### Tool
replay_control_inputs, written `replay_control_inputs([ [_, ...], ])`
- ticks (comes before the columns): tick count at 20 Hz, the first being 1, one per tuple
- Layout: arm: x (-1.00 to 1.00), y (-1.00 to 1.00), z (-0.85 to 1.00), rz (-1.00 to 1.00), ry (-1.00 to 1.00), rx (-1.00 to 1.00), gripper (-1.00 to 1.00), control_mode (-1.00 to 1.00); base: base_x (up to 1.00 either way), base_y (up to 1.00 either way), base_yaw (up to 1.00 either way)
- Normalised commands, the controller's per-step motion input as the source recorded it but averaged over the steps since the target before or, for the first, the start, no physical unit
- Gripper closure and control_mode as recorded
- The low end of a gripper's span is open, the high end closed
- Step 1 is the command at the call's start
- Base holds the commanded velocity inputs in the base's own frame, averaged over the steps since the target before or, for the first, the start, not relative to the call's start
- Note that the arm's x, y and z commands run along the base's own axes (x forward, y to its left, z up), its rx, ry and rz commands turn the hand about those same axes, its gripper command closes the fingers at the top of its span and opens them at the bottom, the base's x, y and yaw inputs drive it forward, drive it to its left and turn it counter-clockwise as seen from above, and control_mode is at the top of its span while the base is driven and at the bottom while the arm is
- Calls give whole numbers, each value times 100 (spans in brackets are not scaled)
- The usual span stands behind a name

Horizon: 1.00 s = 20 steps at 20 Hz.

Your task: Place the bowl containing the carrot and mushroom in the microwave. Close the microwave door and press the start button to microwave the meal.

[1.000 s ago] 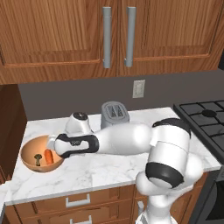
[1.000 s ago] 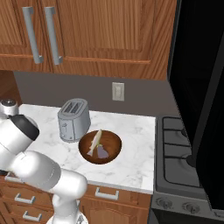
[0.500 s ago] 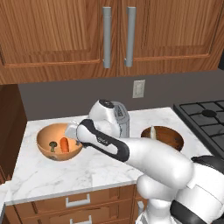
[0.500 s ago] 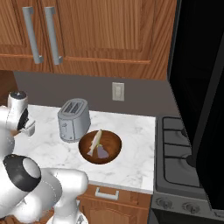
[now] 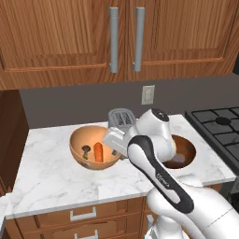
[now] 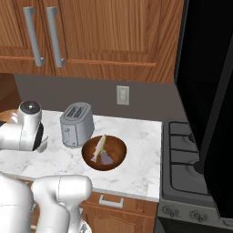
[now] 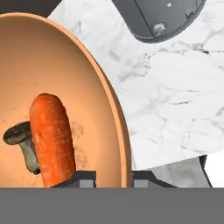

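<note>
base cams flank counter [image 5: 51, 182], hand cam close

**Hidden and cut off**

In the hand view the bowl [image 7: 105, 100] runs off the left and bottom edges, and the toaster [image 7: 159, 17] is cropped by the top edge. The carrot [image 7: 51, 135] covers part of the mushroom [image 7: 21, 140] there. From the left base view the arm hides part of the brown bowl [image 5: 184, 151], but the pincer [image 5: 117, 150] fingertips show at the orange bowl's rim. The microwave door [image 6: 207, 104] is cut by the right edge.
</note>
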Motion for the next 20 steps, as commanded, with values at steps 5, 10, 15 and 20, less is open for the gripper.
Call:
replay_control_inputs([
  [5, -58, -92, 90, -17, -1, 0, 100, -100, 0, 0, 0],
  [10, -46, -89, 86, -18, 0, 0, 100, -100, 0, 0, 0],
  [15, -34, -84, 71, -19, 0, -4, 100, -100, 0, 0, 0],
  [20, -37, -79, 45, -20, 0, -9, 100, -100, 0, 0, 0],
])
